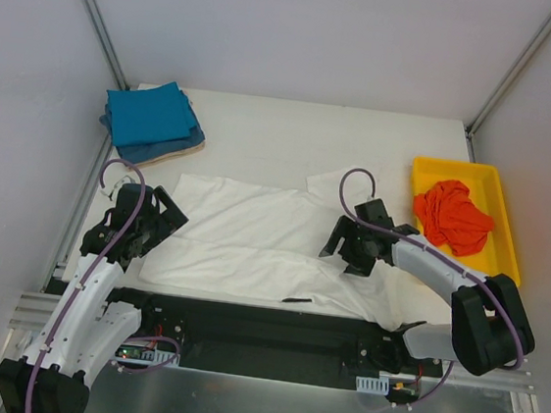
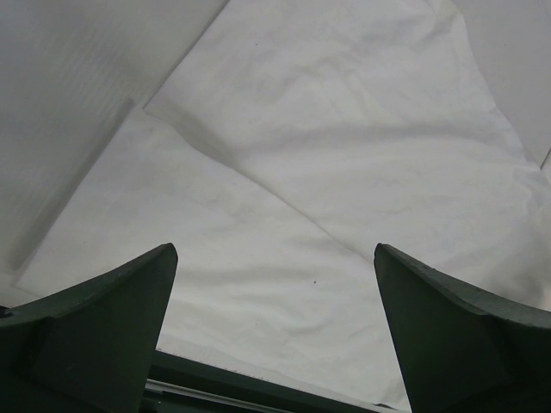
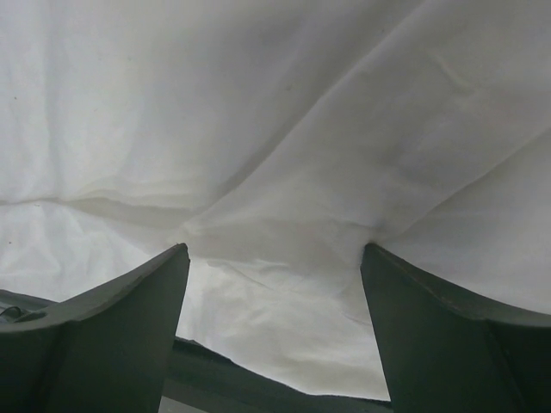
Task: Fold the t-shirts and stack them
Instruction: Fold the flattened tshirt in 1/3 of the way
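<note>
A white t-shirt (image 1: 252,239) lies spread across the middle of the table, partly folded over along its length. My left gripper (image 1: 159,216) is open and empty over its left end; the left wrist view shows the cloth (image 2: 344,155) between the spread fingers (image 2: 112,318). My right gripper (image 1: 343,250) is open over the shirt's right part, its fingertips (image 3: 176,258) touching a raised wrinkle of the white cloth (image 3: 284,232). Folded teal-blue shirts (image 1: 150,119) are stacked at the back left. An orange-red shirt (image 1: 452,215) lies crumpled in the tray.
The yellow plastic tray (image 1: 506,231) stands at the right edge of the table. A small black mark (image 1: 296,299) shows at the white shirt's near edge. Grey walls and metal frame posts enclose the table on three sides.
</note>
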Tool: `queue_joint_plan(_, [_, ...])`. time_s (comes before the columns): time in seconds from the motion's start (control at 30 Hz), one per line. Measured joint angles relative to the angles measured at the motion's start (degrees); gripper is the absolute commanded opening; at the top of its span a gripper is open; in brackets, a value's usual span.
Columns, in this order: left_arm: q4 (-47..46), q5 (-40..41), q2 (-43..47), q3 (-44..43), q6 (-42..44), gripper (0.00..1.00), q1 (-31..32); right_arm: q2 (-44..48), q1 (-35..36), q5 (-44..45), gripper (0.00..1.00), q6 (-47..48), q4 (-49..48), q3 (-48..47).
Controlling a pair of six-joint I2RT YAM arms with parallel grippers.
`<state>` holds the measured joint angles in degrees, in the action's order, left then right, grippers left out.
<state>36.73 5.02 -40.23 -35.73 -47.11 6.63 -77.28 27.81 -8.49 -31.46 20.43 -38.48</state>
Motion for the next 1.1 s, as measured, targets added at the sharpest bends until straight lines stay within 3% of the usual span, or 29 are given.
queue_joint_plan(0.13, [0.0,0.0,0.0,0.1,0.0,0.99,0.0,0.0,0.6,2.3,0.71,-0.1,0.5,-1.6])
queue_joint_plan(0.33, [0.0,0.0,0.0,0.1,0.0,0.99,0.0,-0.1,1.6,4.4,0.51,-0.1,0.7,-3.1])
queue_joint_plan(0.43, [0.0,0.0,0.0,0.1,0.0,0.99,0.0,-0.9,1.8,4.9,0.36,-0.1,0.8,-3.1])
queue_joint_plan(0.47, [0.0,0.0,0.0,0.1,0.0,0.99,0.0,-1.2,1.8,4.9,0.26,-0.1,0.8,-3.1])
queue_joint_plan(0.63, [0.0,0.0,0.4,0.1,0.0,0.99,0.0,-2.6,2.3,7.0,0.07,-0.3,2.0,-4.2])
queue_joint_plan(0.87, [0.0,0.0,1.0,0.1,0.0,0.99,0.0,-4.4,4.6,10.9,0.04,1.7,6.1,-10.8])
queue_joint_plan(1.1, [0.0,0.0,1.0,0.1,0.0,0.99,0.0,-12.2,6.6,12.6,0.1,5.4,9.9,-19.0])
